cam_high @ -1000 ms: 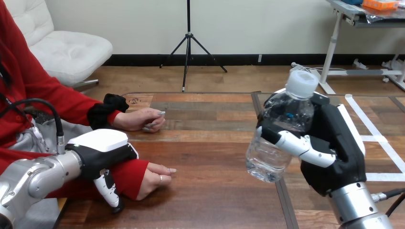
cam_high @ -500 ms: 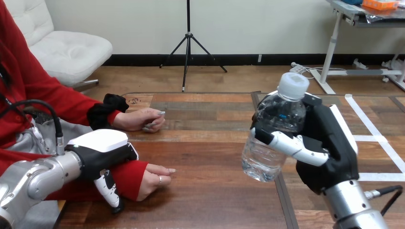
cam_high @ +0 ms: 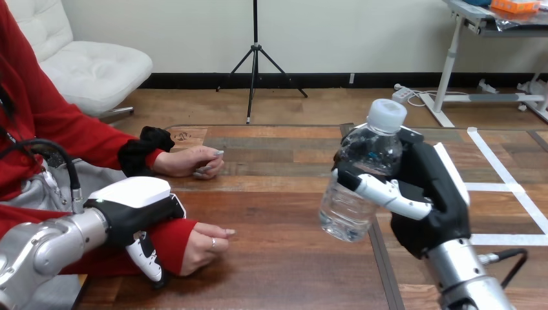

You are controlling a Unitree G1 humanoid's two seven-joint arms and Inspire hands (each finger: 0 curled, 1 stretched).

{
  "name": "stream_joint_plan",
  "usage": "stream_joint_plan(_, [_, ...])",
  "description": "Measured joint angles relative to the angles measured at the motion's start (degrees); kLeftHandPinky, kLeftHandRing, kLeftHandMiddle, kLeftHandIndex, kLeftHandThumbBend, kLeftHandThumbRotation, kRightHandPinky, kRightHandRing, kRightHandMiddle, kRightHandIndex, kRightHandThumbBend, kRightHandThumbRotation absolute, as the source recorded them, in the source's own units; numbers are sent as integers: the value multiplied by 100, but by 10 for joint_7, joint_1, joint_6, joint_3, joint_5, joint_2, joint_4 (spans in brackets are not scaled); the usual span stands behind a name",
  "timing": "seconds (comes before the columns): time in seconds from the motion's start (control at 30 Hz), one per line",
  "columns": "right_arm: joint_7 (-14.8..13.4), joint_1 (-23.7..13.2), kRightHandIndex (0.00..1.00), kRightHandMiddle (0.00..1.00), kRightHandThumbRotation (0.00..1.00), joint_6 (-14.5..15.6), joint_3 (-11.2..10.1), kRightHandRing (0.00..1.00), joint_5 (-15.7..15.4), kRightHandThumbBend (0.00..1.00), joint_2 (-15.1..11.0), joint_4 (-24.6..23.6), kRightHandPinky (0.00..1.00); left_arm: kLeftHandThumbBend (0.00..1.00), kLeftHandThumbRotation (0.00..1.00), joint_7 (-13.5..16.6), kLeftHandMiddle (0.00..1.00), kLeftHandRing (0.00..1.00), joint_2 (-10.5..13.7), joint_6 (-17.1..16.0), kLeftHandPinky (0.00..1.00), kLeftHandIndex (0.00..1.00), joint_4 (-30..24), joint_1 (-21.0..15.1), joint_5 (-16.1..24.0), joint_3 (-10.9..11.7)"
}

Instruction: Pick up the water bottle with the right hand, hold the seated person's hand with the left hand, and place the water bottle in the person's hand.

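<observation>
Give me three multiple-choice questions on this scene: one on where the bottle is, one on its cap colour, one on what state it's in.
1. Where is the bottle?
A. in the left robot hand
B. in the right robot hand
C. in the person's hand

2. What colour is its cap?
A. white
B. blue
C. red

3. What state is the bottle in?
A. uncapped
B. capped and tilted
C. crushed flat

Answers:
1. B, since the right robot hand's fingers wrap the bottle.
2. A, since the cap shows white.
3. B, since the cap sits on the neck and the bottle leans.
</observation>
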Motion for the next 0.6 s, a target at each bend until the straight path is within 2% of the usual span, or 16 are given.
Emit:
stream_joint_plan(0.33, [0,-29,45,45,0,-15,7,41,-11,82,8,57,37,89,0,-1,41,34,4,1,28,43,-27,26,-12,14])
stream_joint_plan(0.6, [-3,-58,45,45,0,-41,8,42,-31,83,19,114,39,90,0,-16,41,34,5,17,28,43,-65,51,-26,25])
